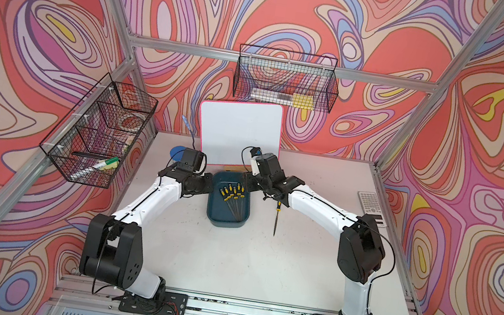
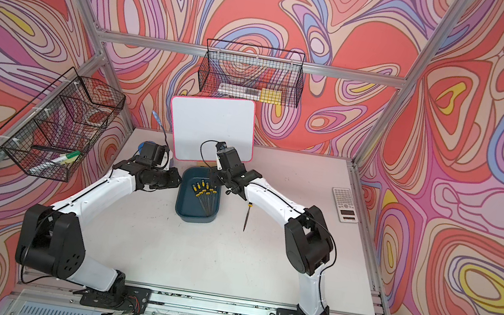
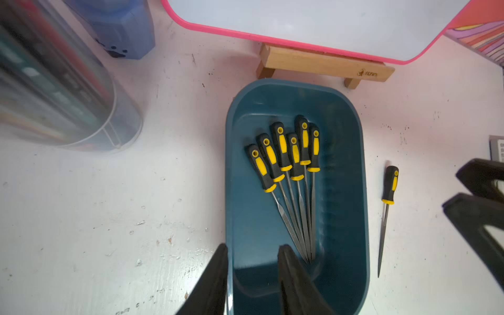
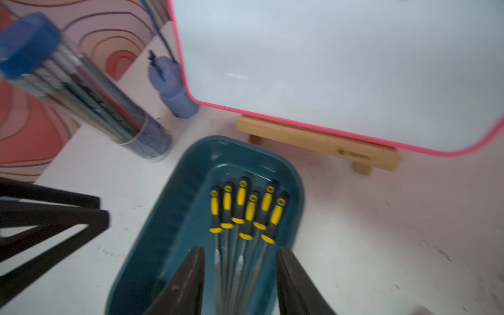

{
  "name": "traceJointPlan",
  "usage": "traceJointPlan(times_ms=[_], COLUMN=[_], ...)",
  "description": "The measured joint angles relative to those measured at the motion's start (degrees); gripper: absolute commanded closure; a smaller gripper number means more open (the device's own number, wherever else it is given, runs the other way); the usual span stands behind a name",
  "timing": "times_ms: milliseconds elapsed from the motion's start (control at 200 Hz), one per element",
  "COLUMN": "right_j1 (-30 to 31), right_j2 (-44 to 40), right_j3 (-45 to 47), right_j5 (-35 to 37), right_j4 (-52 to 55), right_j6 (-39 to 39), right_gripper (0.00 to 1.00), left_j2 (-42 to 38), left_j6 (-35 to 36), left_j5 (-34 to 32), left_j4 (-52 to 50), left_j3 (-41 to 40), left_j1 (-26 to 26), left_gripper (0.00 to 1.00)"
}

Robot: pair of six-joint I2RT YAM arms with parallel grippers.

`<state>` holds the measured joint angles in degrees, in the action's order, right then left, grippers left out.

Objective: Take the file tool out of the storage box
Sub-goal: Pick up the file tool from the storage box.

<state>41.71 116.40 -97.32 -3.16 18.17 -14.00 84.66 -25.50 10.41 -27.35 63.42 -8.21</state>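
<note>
One file (image 1: pixel 276 218) lies flat on the table (image 1: pixel 293 274), just right of the storage box (image 1: pixel 220 215) and apart from it; its long axis runs front to back, handle toward the whiteboard (image 1: pixel 239 132), tip toward the arm bases; six more files (image 3: pixel 291 174) lie in the box, handles the same way. Both arms reach in with bent elbows; the left gripper (image 3: pixel 253 249) is narrowly parted astride the box's wall; the right gripper (image 4: pixel 241 249) hangs over the box, parted and empty.

Smooth, glossy teal plastic forms the storage box (image 3: pixel 351 191). The files (image 3: pixel 282 147) in it have black-and-yellow moulded grips and dull grey metal shafts. At its twelve o'clock, the glossy whiteboard (image 3: pixel 327 21) sits on a bare pale wooden stand (image 3: pixel 324 64). The table (image 3: pixel 81 218) is matt and scuffed.
</note>
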Motion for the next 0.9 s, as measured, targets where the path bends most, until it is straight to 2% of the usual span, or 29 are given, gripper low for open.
traceJointPlan(times_ms=[130,366,901], right_j1=[1.2,1.7,3.0], right_j2=[7.6,20.3,27.3], right_j3=[-6.2,-13.4,-23.9], right_j5=[-4.6,-7.8,-8.7], right_j4=[0.1,4.7,9.3], right_j6=[1.6,2.9,4.3], right_gripper=[0.58,0.6,0.62], left_j2=[-0.6,-2.0,-2.1], left_j6=[-0.1,-0.5,-0.9], left_j5=[0.1,0.1,0.3], left_j4=[0.0,-0.1,-0.1], left_j3=[-0.8,-2.5,-3.8], left_j1=[1.3,1.4,1.5], left_gripper=[0.63,0.62,0.61])
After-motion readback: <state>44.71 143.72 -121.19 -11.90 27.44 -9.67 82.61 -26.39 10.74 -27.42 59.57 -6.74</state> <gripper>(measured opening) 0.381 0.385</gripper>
